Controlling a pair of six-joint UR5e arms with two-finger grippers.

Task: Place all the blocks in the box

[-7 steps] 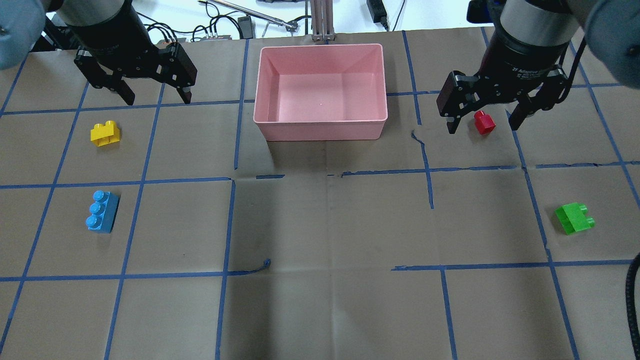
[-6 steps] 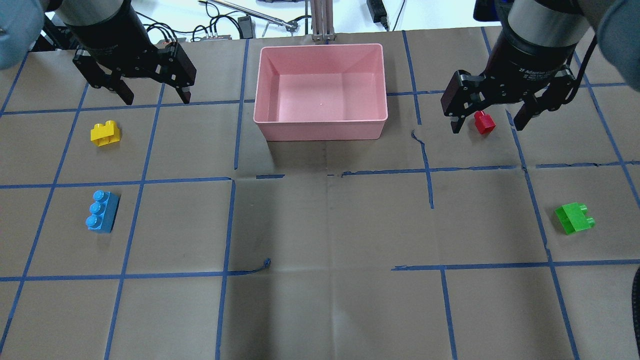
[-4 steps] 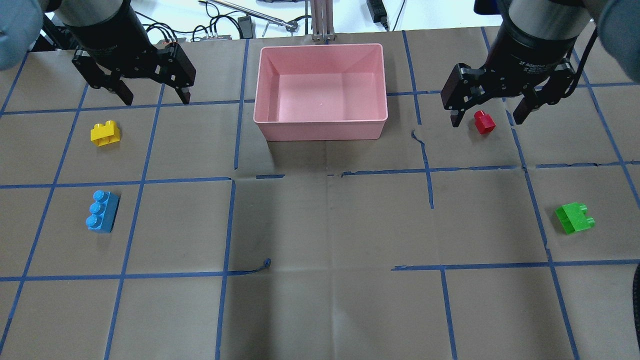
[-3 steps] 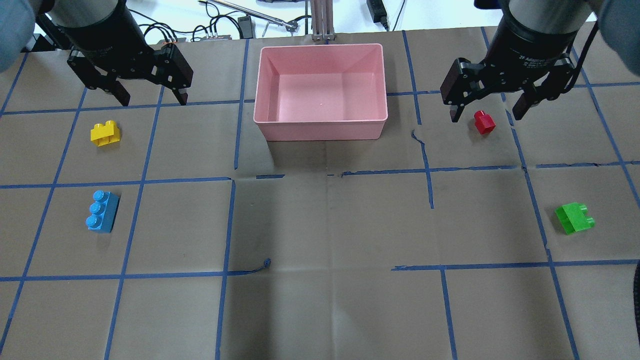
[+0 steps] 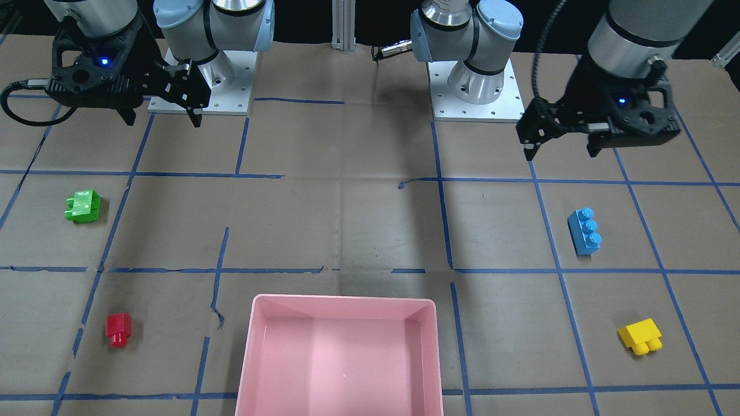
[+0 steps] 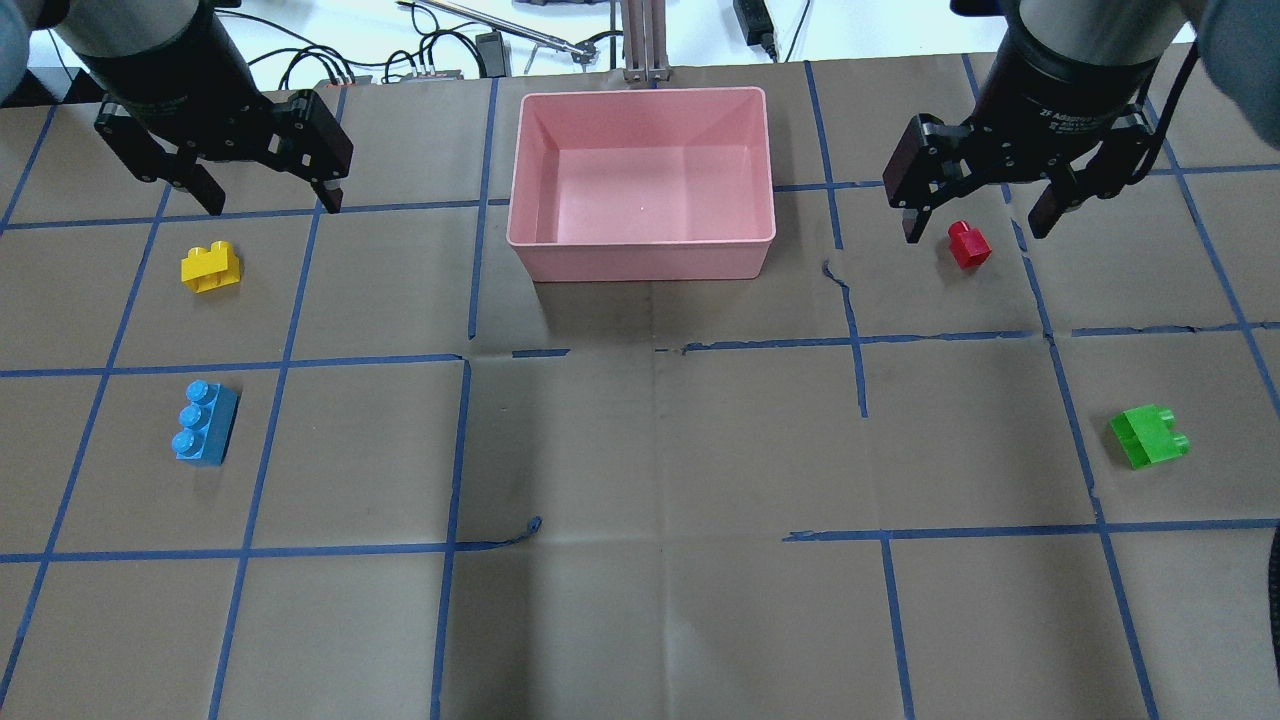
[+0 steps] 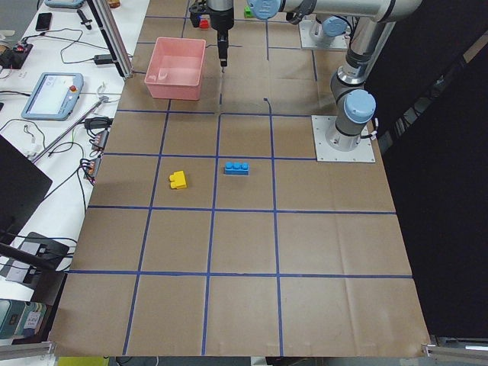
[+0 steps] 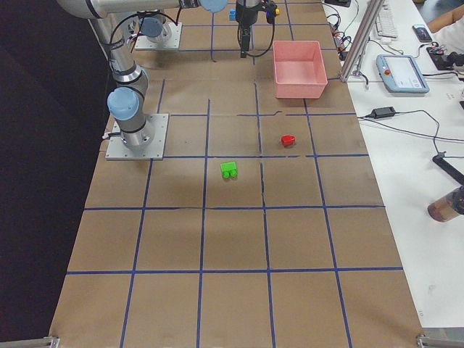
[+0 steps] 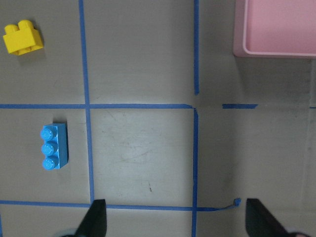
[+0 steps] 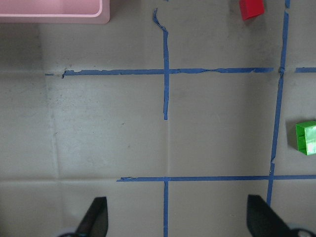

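The pink box [image 6: 640,200] stands at the table's far middle and holds nothing. The yellow brick [image 6: 210,267] and the long blue brick [image 6: 204,421] lie on the left. The small red brick [image 6: 968,244] and the green brick [image 6: 1149,437] lie on the right. My left gripper [image 6: 272,205] is open and empty, high above the table, nearer me than the yellow brick. My right gripper [image 6: 975,232] is open and empty, high up. In the overhead view its fingers frame the red brick. In the right wrist view the red brick [image 10: 251,8] sits at the top edge.
Brown paper with a blue tape grid covers the table [image 6: 650,450]. Cables and a metal post [image 6: 640,40] lie beyond the far edge behind the box. The arm bases [image 5: 474,86] stand on the robot's side.
My left gripper has drifted left. My right gripper has risen slightly while staying around the red brick in view. No brick has moved.
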